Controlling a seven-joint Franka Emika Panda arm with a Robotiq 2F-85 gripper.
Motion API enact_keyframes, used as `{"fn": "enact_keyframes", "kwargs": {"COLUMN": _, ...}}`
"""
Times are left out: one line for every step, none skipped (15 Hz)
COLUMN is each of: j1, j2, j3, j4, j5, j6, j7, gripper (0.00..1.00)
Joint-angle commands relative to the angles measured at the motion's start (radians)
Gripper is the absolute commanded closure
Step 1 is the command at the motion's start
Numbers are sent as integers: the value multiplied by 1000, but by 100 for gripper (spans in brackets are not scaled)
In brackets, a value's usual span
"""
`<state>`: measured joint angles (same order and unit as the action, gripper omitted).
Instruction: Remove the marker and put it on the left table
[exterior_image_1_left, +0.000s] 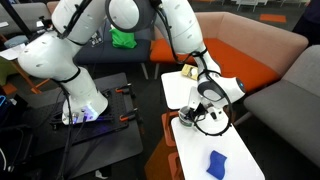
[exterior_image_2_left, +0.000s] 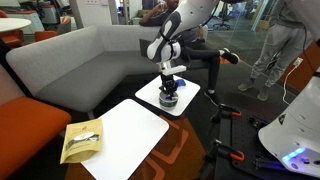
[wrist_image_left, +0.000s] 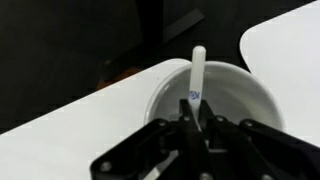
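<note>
1. In the wrist view the pincer (wrist_image_left: 196, 122) is closed narrowly on the marker (wrist_image_left: 198, 65).
2. The marker stands upright inside a white bowl (wrist_image_left: 250, 95).
3. The bowl sits on a small white table (wrist_image_left: 60, 125).
4. Past a dark gap lies a second white table (wrist_image_left: 290, 45).

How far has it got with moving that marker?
Nothing is finished: the marker stands in the bowl. In hand: the hand looks closed around it. Left: lifting it out and laying it on the left table.
</note>
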<state>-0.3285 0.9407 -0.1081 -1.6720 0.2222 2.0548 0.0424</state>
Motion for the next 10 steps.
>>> {"fn": "enact_keyframes", "kwargs": {"j1": 1, "j2": -87, "j3": -5, "j4": -78, "j5": 15, "j6": 19, "j7": -34, "gripper": 97}}
{"fn": "enact_keyframes", "kwargs": {"j1": 5, "j2": -112, "j3": -6, "j4": -99, "j5": 13, "j6": 26, "j7": -38, "gripper": 97}}
{"fn": "enact_keyframes", "kwargs": {"j1": 19, "j2": -144, "j3": -14, "j4": -129, "j5": 3, "j6": 41, "j7": -27, "gripper": 97}}
{"fn": "enact_keyframes", "kwargs": {"j1": 28, "j2": -172, "j3": -16, "j4": -155, "j5": -6, "j6": 59, "j7": -34, "gripper": 97}}
{"fn": "enact_keyframes", "kwargs": {"j1": 44, "j2": -207, "j3": -20, "j4": -187, "j5": -19, "j6": 67, "j7": -27, "gripper": 97}}
{"fn": "enact_keyframes", "kwargs": {"j1": 62, "j2": -243, "j3": -25, "j4": -217, "j5": -34, "j6": 75, "j7": -16, "gripper": 97}}
{"fn": "enact_keyframes", "kwargs": {"j1": 80, "j2": -276, "j3": -27, "j4": -246, "j5": -48, "j6": 91, "j7": -12, "gripper": 97}}
{"fn": "enact_keyframes", "kwargs": {"j1": 109, "j2": -309, "j3": -31, "j4": -276, "j5": -72, "j6": 111, "j7": 0, "gripper": 97}}
{"fn": "enact_keyframes", "kwargs": {"j1": 135, "j2": -336, "j3": -33, "j4": -300, "j5": -93, "j6": 145, "j7": 14, "gripper": 97}}
{"fn": "enact_keyframes", "kwargs": {"j1": 165, "j2": -356, "j3": -32, "j4": -318, "j5": -122, "j6": 187, "j7": 25, "gripper": 97}}
